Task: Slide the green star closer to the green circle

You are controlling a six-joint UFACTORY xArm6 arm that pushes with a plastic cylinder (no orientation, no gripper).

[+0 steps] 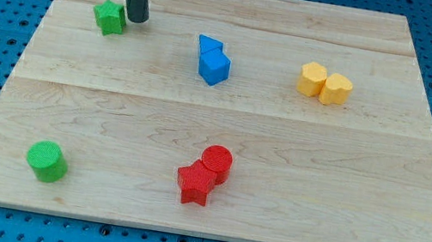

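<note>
The green star (110,17) lies near the board's top left. My tip (137,18) stands just to the star's right, close to it or touching it. The green circle (46,161) lies near the board's bottom left corner, far below the star.
The wooden board (282,140) lies on a blue pegboard. A blue triangle (208,47) and a blue cube (215,67) sit together at top centre. A yellow hexagon (313,78) and a yellow heart (337,89) sit at top right. A red circle (216,162) and a red star (195,184) touch at bottom centre.
</note>
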